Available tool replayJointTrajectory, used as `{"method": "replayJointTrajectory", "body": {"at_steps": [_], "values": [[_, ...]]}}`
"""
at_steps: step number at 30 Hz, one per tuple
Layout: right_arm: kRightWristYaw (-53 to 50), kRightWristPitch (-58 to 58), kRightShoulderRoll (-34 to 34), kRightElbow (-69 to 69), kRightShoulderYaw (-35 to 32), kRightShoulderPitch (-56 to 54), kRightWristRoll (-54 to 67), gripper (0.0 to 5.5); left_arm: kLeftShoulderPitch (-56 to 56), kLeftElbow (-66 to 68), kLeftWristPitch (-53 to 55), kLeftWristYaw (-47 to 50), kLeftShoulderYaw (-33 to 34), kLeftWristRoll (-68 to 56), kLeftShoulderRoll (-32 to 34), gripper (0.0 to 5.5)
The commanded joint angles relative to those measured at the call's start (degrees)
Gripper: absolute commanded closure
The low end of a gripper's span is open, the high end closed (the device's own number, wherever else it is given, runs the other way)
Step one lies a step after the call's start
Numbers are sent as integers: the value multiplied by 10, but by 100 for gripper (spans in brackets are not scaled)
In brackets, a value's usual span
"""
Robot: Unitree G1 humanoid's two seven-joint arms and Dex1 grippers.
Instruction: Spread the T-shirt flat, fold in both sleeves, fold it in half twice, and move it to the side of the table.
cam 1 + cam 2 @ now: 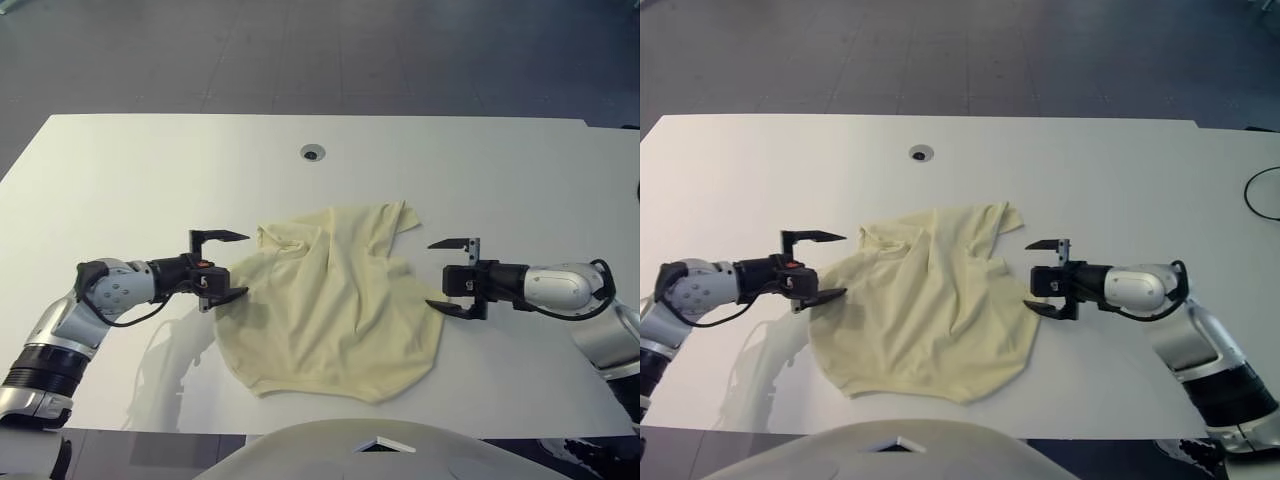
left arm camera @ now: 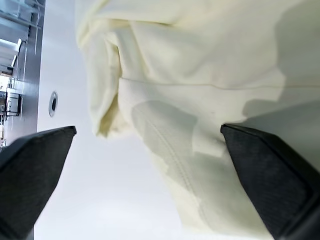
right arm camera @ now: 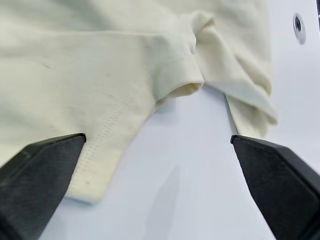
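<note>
A pale yellow T-shirt (image 1: 335, 305) lies crumpled in the middle of the white table (image 1: 150, 170), its upper part bunched and folded over. My left gripper (image 1: 232, 266) stands open at the shirt's left edge, one finger above the cloth edge and one at it, holding nothing. My right gripper (image 1: 446, 276) is open at the shirt's right edge, one finger tip over the cloth edge. The left wrist view looks at a seamed fold of the T-shirt (image 2: 200, 100) between wide fingers. A hemmed sleeve edge of the T-shirt (image 3: 125, 80) fills the far part of the right wrist view.
A small round cable hole (image 1: 312, 152) sits in the table behind the shirt. Bare table surface spreads to the left, right and back. The table's front edge runs close below the shirt. A black cable (image 1: 1260, 190) lies at the far right.
</note>
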Motion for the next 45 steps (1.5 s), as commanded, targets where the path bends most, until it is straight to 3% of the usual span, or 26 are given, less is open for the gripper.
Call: {"method": "replayJointTrajectory", "body": {"at_steps": [1, 10, 28, 37, 45], "values": [[9, -3, -36, 24, 3, 62, -33, 10, 84, -44, 7, -9, 42, -20, 48, 11], [23, 14, -56, -50, -34, 150, 11, 10, 218, -171, 55, -18, 92, -52, 67, 11], [38, 26, -89, -120, -127, 285, 47, 10, 292, -204, 106, -72, 171, -89, 96, 11], [38, 69, -72, -123, -171, 221, 105, 10, 212, -254, 190, -123, 207, -258, 89, 11], [59, 116, -72, -142, -260, 185, 179, 10, 63, -217, 299, -137, 162, -342, 35, 11]]}}
